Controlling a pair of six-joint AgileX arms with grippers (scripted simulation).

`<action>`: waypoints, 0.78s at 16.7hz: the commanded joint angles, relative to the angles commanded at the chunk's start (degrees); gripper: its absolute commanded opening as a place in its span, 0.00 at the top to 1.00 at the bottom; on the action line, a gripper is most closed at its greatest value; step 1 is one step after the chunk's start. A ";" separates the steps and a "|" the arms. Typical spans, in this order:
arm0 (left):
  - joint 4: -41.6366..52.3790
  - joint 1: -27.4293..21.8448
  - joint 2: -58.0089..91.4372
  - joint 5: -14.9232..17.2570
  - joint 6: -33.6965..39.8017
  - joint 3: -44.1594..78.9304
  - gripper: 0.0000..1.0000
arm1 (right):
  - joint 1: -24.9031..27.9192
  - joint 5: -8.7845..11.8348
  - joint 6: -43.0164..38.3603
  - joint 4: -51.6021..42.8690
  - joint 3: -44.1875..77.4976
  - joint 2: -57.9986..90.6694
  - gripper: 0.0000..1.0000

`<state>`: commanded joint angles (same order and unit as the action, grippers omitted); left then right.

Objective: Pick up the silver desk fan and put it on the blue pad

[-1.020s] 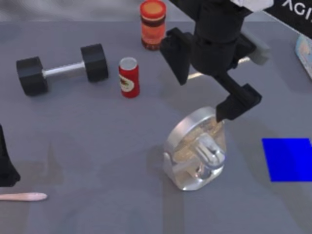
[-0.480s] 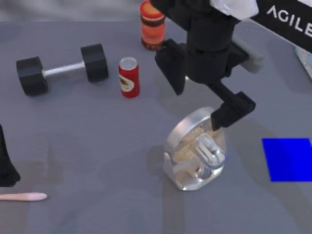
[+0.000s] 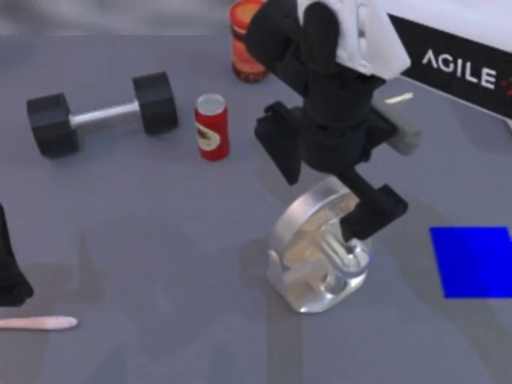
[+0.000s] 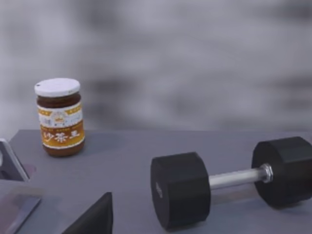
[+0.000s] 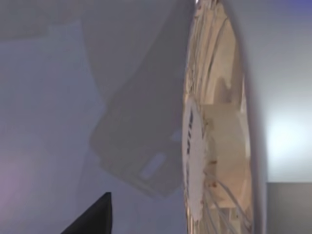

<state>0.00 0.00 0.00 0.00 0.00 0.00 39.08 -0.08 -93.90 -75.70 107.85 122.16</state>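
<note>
Right claw [image 3: 328, 192] lowered, silver desk fan [image 3: 318, 256] upright

The right arm is black and chunky, with a white shell and white letters saying AGILE. Its claw [image 3: 330, 186] has two flat black fingers. The left claw [image 3: 11, 272] is black too.

The silver desk fan [image 3: 316, 256] stands upright mid-table, well apart from the flat blue pad [image 3: 472, 262] at the right edge.

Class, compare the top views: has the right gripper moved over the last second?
Yes. The right gripper, fingers open, has come down and toward the table's left, now straddling the ring of the silver desk fan, which stands where it was.
</note>
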 joint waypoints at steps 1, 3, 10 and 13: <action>0.00 0.00 0.00 0.00 0.00 0.00 0.00 | 0.00 0.00 0.00 0.00 0.00 0.00 0.00; 0.00 0.00 0.00 0.00 0.00 0.00 0.00 | 0.00 0.00 0.00 0.00 0.00 0.00 0.00; 0.00 0.00 0.00 0.00 0.00 0.00 0.00 | 0.00 0.00 0.00 0.00 0.00 0.00 0.53; 0.00 0.00 0.00 0.00 0.00 0.00 0.00 | 0.00 0.00 0.00 0.00 0.00 0.00 0.75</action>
<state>0.00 0.00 0.00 0.00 0.00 0.00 39.08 -0.08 -93.90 -75.70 107.85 122.16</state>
